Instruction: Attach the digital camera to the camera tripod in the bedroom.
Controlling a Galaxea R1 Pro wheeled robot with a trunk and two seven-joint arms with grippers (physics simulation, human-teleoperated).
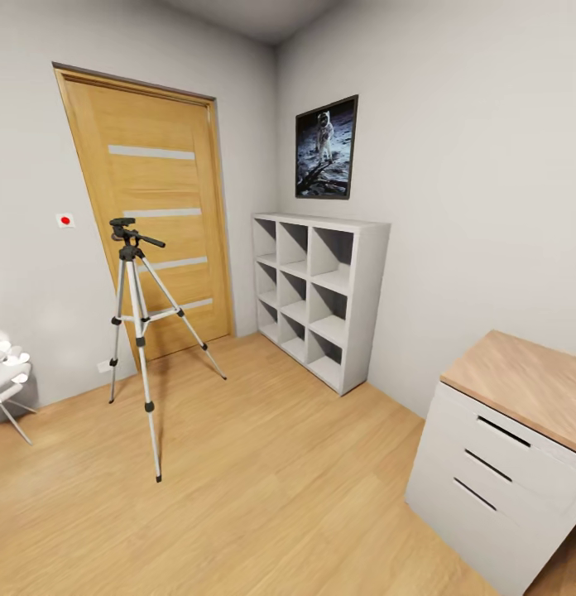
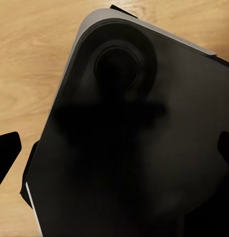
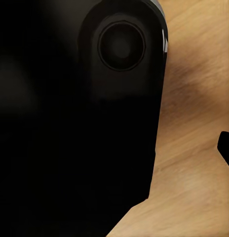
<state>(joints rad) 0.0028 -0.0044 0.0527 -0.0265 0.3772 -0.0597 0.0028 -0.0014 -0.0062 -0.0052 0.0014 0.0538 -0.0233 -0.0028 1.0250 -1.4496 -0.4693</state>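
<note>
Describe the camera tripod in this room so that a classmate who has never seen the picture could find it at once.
Start at the wooden door with pale stripes in the left wall. Just in front of it, on the plank floor, stands the camera tripod. It is the only tall three-legged stand here: thin silver legs, black joints and feet, and a black head with a pan handle, nothing mounted on top.

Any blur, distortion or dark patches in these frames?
Head view: sharp, evenly lit; wide-angle tilt leans the door and walls; the camera tripod casts only a faint shadow. Left wrist view: a dark, soft-edged body with a blurry shadow across it. Right wrist view: near-black mass, detail lost; floor soft.
</note>
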